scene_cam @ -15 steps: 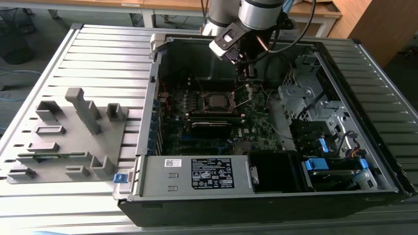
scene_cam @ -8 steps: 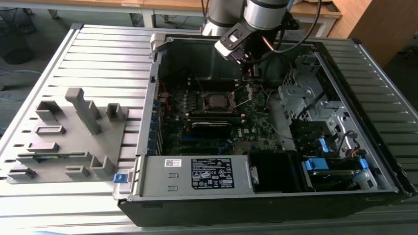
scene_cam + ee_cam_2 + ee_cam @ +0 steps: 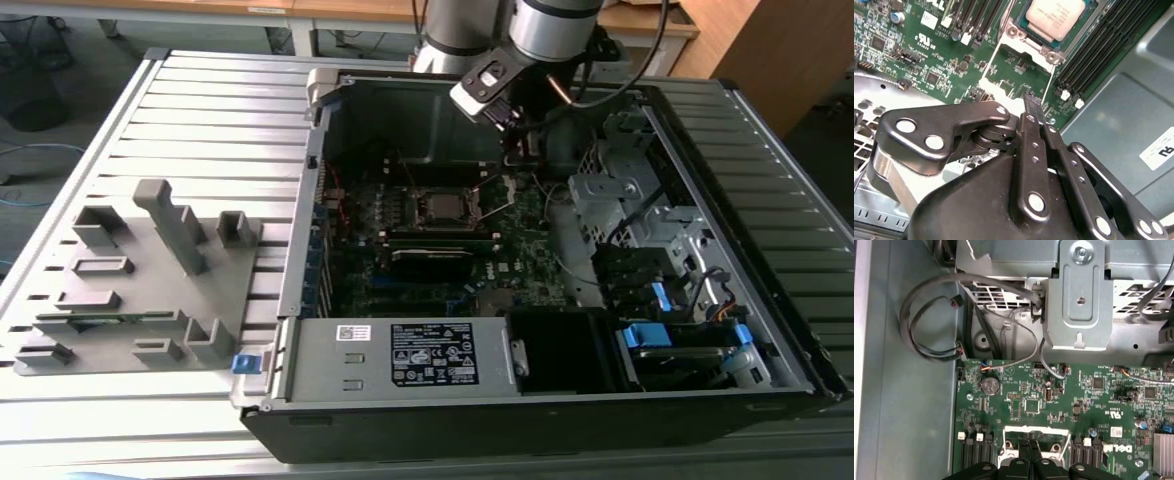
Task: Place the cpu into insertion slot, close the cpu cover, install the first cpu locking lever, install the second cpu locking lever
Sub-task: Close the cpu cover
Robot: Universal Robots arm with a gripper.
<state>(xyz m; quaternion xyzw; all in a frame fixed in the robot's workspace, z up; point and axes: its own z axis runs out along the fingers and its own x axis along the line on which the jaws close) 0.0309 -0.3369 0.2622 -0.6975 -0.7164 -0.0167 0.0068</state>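
Observation:
The cpu point(image 3: 1056, 17) lies in the insertion slot point(image 3: 441, 206) on the green board, its pale metal face up. The silver cpu cover point(image 3: 1021, 36) stands open beside the chip. In the exterior view a thin metal lever point(image 3: 499, 197) slants up from the slot's right side. My gripper point(image 3: 1031, 100) hangs above the board a short way from the slot, toward the case's back wall. Its black fingers are pressed together with nothing between them. The first wrist view shows the gripper point(image 3: 1029, 442) tips over the open cpu cover.
The board sits in an open computer case point(image 3: 310, 180) on a slatted table. Memory slots point(image 3: 1094, 55) flank the cpu. Loose cables point(image 3: 929, 315) and a grey metal bracket point(image 3: 1081, 300) lie beyond the board. A grey parts fixture point(image 3: 134, 270) stands at the exterior view's left.

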